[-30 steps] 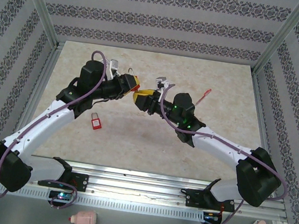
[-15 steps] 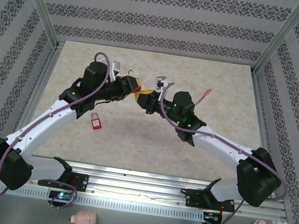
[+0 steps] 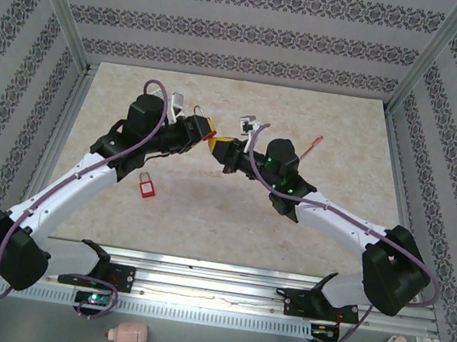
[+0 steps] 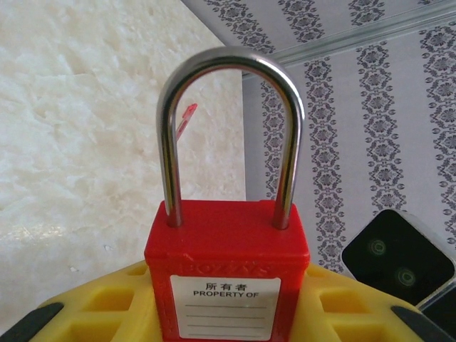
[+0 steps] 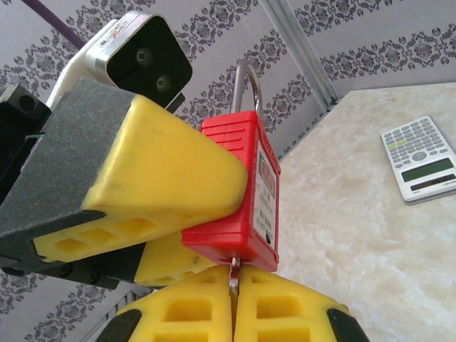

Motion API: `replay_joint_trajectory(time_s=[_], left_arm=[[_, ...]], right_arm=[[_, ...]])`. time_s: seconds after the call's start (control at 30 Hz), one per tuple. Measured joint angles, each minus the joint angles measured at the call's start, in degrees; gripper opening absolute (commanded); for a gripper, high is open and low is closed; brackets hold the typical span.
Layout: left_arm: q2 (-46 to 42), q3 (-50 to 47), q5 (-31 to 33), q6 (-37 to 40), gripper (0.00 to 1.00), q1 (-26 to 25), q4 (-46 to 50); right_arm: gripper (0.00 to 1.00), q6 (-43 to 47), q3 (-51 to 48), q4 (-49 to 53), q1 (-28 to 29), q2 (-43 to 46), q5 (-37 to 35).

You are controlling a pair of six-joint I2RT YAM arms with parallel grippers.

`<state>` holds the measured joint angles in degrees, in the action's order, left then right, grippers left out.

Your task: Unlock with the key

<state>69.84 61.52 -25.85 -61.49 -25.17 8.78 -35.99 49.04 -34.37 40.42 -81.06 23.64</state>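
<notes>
My left gripper point(image 4: 228, 317) is shut on a red padlock point(image 4: 228, 274) and holds it above the table, steel shackle point(image 4: 229, 60) pointing away, yellow fingers point(image 4: 92, 306) on both sides of its body. In the right wrist view the same padlock point(image 5: 246, 185) stands upright, and the small silvery key point(image 5: 234, 274) sticks out of its underside. My right gripper point(image 5: 234, 286) is shut on that key, its yellow pads pressed together around it. From above, the left gripper point(image 3: 201, 129) and the right gripper point(image 3: 219, 146) meet over the middle of the table.
A second red padlock point(image 3: 147, 183) lies on the table under the left arm. The red pen point(image 3: 310, 147) lies behind the right arm. A calculator point(image 5: 420, 158) rests on the tabletop. Patterned walls enclose the table point(image 3: 305, 239).
My right gripper has shut, its pads now clamped on the key at the padlock's underside. Both grippers have barely moved; the left one still holds the padlock.
</notes>
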Motion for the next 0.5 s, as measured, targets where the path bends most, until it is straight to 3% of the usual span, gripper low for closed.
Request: replay_joint_trajectory(time_s=[0.2, 0.5], left_arm=[[-1.7, -4.5, 0.2, 0.1, 0.00, 0.0, -8.5], [-3.6, -13.1, 0.7, 1.1, 0.00, 0.0, -29.2]], right_arm=[[0.00, -4.2, 0.0, -3.1, -0.5, -0.9, 1.0], [0.00, -13.2, 0.5, -12.5, -2.4, -3.4, 5.5]])
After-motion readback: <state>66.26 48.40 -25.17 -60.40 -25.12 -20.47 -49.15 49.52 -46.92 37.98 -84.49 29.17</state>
